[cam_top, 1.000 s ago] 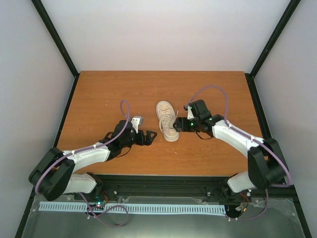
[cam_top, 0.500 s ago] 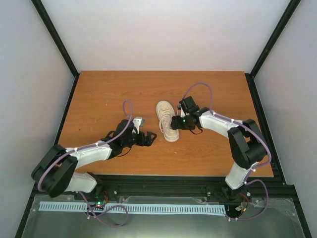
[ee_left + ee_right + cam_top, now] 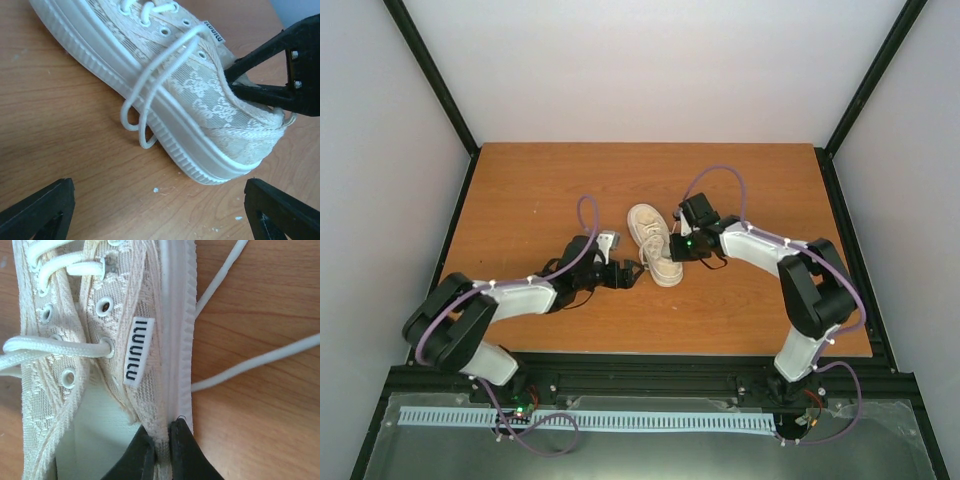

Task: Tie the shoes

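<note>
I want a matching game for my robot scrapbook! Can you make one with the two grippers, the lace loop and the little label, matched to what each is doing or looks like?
Things:
1. left gripper
2. right gripper
3. lace loop
4. label

States:
A. white with black letters
B. shut on the side wall of the shoe
C. wide open, holding nothing
D. draped down onto the table

Pairs: 1-C, 2-B, 3-D, 4-A
</note>
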Motion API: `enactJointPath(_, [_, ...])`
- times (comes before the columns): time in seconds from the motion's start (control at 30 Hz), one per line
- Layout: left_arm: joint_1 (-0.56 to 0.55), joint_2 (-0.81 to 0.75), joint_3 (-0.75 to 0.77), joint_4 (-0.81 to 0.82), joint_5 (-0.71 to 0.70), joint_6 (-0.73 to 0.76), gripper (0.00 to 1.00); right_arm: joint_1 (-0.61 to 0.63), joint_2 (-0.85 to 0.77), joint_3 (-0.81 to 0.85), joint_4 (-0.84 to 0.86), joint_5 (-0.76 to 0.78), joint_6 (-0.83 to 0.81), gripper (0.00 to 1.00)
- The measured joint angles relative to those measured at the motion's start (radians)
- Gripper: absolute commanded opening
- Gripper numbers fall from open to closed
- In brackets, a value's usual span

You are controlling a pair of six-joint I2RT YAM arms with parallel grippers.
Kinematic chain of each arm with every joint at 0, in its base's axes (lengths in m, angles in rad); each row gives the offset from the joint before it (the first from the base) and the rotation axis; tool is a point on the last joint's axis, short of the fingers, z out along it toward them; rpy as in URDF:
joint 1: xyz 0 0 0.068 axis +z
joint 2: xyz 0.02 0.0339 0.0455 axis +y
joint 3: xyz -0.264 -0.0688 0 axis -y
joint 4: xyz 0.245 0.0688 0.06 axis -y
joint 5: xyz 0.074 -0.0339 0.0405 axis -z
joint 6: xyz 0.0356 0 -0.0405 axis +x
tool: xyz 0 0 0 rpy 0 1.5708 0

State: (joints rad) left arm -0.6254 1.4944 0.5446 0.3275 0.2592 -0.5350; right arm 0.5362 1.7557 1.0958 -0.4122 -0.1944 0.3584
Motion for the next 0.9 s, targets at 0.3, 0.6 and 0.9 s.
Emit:
enactJointPath(0.3, [0.000,-0.402,-0.002,-0.182,-0.126,0.019,1.00,0.013,-0.243,0.114,-0.123,0.010,-0.013,0.03])
enactJointPath(0.6, [0.004,-0.721,0.345,-0.563,-0.306,0.087,1.00,0.178,-0.328,0.277,-0.084,0.061,0.037,0.03])
enactJointPath(0.9, [0.006,-0.716,0.346,-0.679,-0.315,0.092,1.00,0.192,-0.322,0.087,-0.058,0.212,0.156,0.03])
